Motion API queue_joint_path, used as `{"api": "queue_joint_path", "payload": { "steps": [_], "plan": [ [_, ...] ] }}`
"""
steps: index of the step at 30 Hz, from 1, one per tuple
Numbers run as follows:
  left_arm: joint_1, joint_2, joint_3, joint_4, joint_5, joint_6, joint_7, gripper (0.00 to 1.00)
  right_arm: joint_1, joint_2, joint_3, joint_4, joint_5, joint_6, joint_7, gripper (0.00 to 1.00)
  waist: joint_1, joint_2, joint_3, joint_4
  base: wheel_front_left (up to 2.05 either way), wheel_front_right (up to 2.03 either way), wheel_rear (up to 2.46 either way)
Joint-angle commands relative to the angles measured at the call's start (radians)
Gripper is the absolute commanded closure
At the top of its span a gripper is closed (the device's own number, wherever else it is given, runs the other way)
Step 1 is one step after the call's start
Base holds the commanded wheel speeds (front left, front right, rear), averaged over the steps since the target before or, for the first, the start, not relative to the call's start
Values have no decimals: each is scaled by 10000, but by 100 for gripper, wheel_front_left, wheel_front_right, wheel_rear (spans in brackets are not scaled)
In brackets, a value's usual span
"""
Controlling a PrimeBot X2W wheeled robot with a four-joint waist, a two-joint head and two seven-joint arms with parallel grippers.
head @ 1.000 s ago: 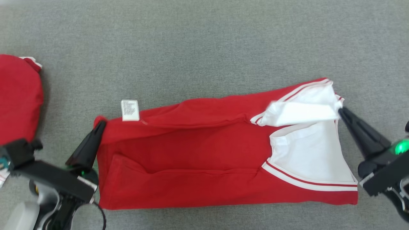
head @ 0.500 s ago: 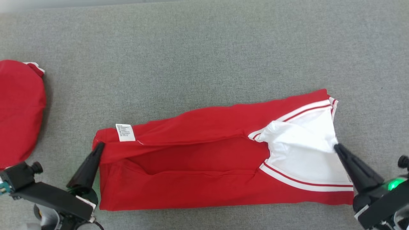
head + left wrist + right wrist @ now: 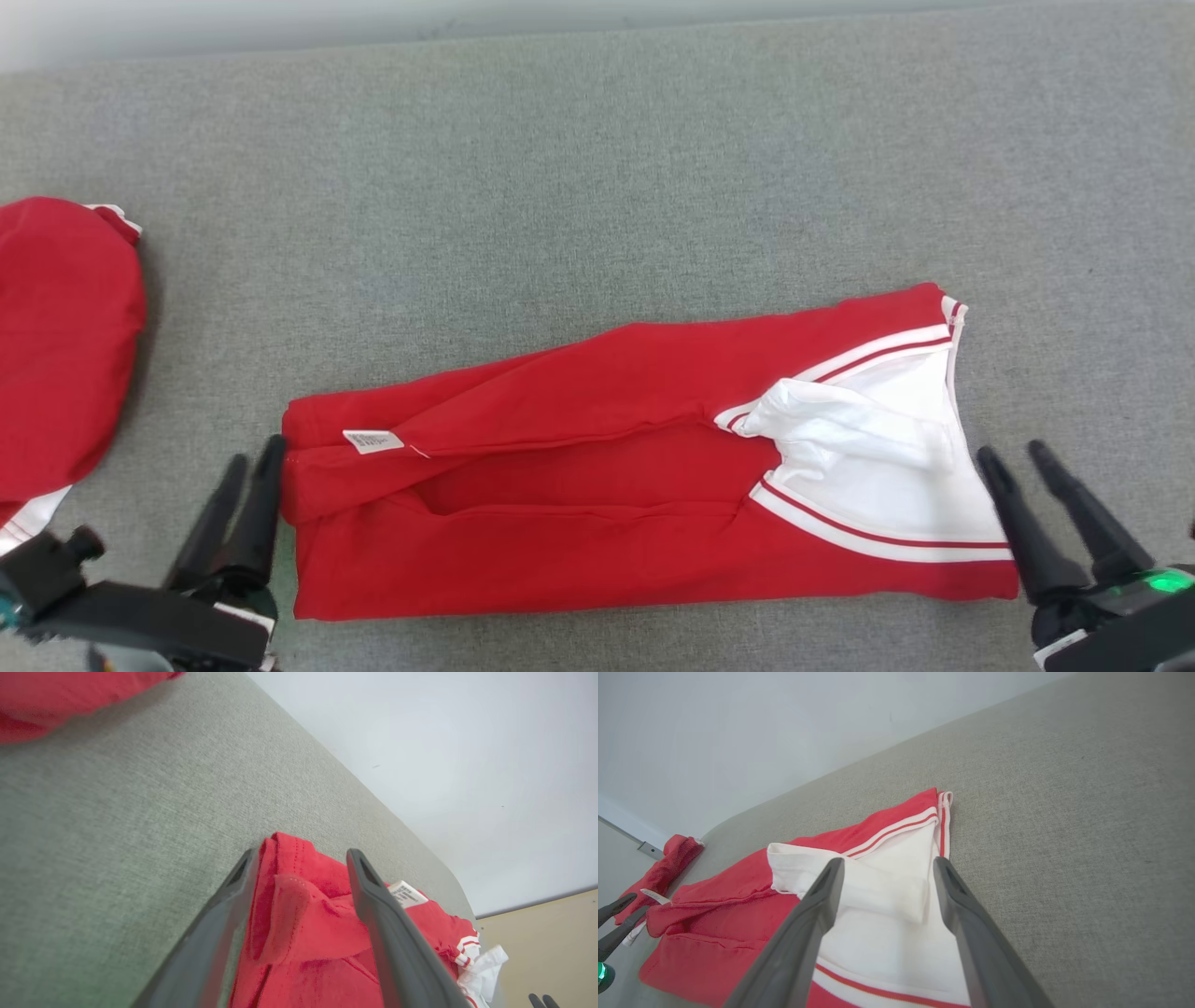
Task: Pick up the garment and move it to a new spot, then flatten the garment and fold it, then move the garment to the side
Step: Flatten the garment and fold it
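Observation:
The garment (image 3: pixel 597 485) is red with a white panel and red-and-white striped trim at its right end. It lies folded lengthwise on the grey surface, a white label (image 3: pixel 372 441) near its left end. My left gripper (image 3: pixel 259 450) stands open just off the garment's left edge. In the left wrist view the left gripper (image 3: pixel 302 853) straddles a red corner (image 3: pixel 289 905) without pinching it. My right gripper (image 3: pixel 1011 450) stands open just off the right edge. In the right wrist view the right gripper (image 3: pixel 889 860) hangs over the white panel (image 3: pixel 878 905).
A second red garment (image 3: pixel 65 336) lies bunched at the far left of the grey surface (image 3: pixel 597 187), also seen as a red heap (image 3: pixel 668 863) in the right wrist view. The surface's far edge meets a pale wall (image 3: pixel 280 28). Bare grey fabric stretches behind the garment.
Both grippers have opened and let go of the garment's ends. The upper layer they held has dropped forward onto the lower layer. The head camera has shifted.

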Motion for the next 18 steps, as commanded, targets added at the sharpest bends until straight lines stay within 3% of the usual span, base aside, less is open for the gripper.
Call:
{"api": "queue_joint_path", "payload": {
  "steps": [1, 11, 18],
  "plan": [
    [191, 59, 83, -39, 300, 108, -193, 0, 102, 106, -164, -84, -132, -6, -133, 0, 1, 0, -89, -18, 0, 0, 0],
    [146, -2, -186, -1039, 3634, 2344, -2096, 0, 20, 1718, -2225, -537, -2097, -6, -754, 0, 1, 0, -418, 49, 0, 0, 0],
    [-238, -213, -738, -1583, 5409, 3382, -2550, 0, -428, 2711, -2825, -564, -3683, -5, -520, 0, 1, 0, -654, 140, 0, 0, 0]
  ]
}}
